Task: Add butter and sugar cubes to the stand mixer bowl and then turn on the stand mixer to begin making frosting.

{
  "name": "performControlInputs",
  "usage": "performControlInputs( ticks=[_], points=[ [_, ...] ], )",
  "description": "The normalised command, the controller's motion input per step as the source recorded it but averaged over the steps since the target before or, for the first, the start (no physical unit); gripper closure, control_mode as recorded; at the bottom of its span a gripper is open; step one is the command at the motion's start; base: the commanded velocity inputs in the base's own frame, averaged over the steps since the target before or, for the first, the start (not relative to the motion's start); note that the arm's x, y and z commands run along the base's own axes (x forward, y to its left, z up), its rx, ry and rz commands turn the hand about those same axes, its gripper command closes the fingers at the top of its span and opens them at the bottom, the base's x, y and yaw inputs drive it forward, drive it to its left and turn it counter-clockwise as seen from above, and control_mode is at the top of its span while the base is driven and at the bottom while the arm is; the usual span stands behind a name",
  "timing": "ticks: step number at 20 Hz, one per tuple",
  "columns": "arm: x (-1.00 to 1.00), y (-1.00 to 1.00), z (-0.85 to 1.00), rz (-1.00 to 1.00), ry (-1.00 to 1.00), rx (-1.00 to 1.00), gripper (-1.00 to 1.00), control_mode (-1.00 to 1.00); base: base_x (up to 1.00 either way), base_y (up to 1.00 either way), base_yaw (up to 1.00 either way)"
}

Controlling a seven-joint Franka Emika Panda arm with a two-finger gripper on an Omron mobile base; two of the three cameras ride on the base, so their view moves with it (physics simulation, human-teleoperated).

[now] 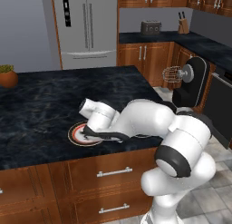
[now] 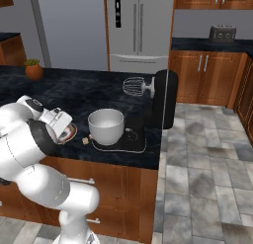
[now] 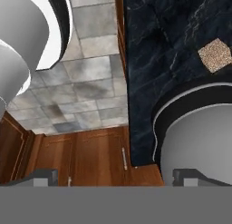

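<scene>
On the dark stone counter (image 2: pixel 99 97), the stand mixer (image 2: pixel 160 100) stands upright near the right end, its head tilted up so the whisk (image 2: pixel 132 86) points left, out over the stand mixer bowl (image 2: pixel 105 125) – the bowl sits mouth-up on the mixer's flat base. Just left of the bowl lies one sugar cube (image 2: pixel 85 140), on the counter and apart from the bowl, and farther left is the red-rimmed plate (image 1: pixel 78 136), with the white arm bent low over it. The gripper (image 3: pixel 118 175) shows two dark tips set wide apart, open and empty, beside the bowl's rim – butter cannot be made out
</scene>
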Motion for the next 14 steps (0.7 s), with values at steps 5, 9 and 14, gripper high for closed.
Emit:
performControlInputs(
  ticks=[5, 9, 14],
  points=[
    [0.33, -0.05, -0.18, 0.08, 0.00, 0.03, -1.00, -1.00, 0.00, 0.00, 0.00],
    [0.34, 0.00, -0.19, 0.04, 0.00, 0.00, -1.00, -1.00, 0.00, 0.00, 0.00],
    [0.34, 0.00, -0.24, 0.01, 0.00, 0.00, -1.00, -1.00, 0.00, 0.00, 0.00]
  ],
)
